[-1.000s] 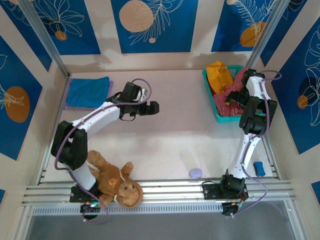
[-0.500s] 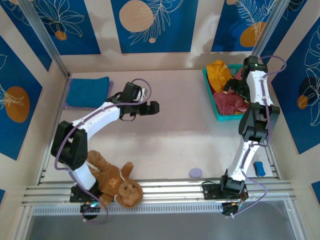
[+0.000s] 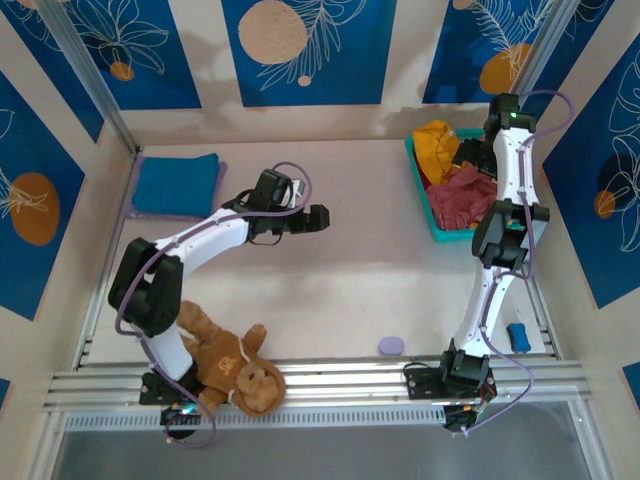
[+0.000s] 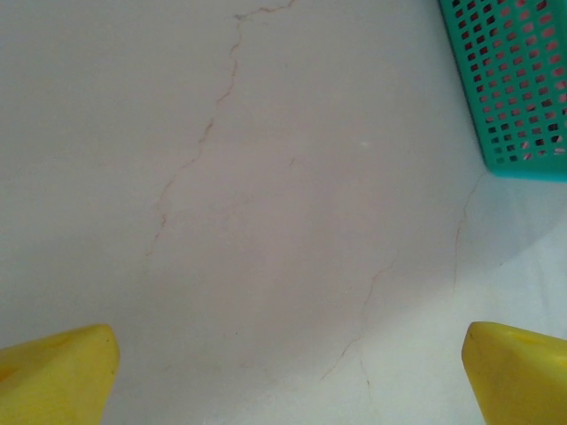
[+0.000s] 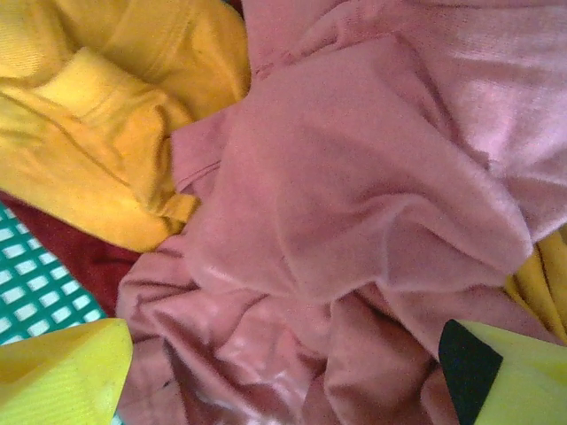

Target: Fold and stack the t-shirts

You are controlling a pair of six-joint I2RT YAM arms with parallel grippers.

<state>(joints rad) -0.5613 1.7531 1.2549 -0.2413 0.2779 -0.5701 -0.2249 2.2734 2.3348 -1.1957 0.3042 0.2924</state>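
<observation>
Right gripper (image 5: 288, 376) hangs agape over the salmon-pink t-shirt (image 5: 354, 195), upper right of my overhead view. I see the left gripper (image 4: 288, 363) spread above bare table (image 4: 266, 177).

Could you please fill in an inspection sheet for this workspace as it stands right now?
Surface: pale table, finely cracked.
Job's things: folded blue t-shirt at the far left; mustard t-shirt and pink t-shirt crumpled in the teal basket, dark red cloth beside them.
Clutter: plush monkey by the left arm's base; small lilac object; small blue object.
Claws: left claw open over bare table; right claw open over the pink t-shirt.
Cables: purple cables loop along both arms, no snag seen.
Surroundings: blue leaf-print panels; metal rails at the near edge.
</observation>
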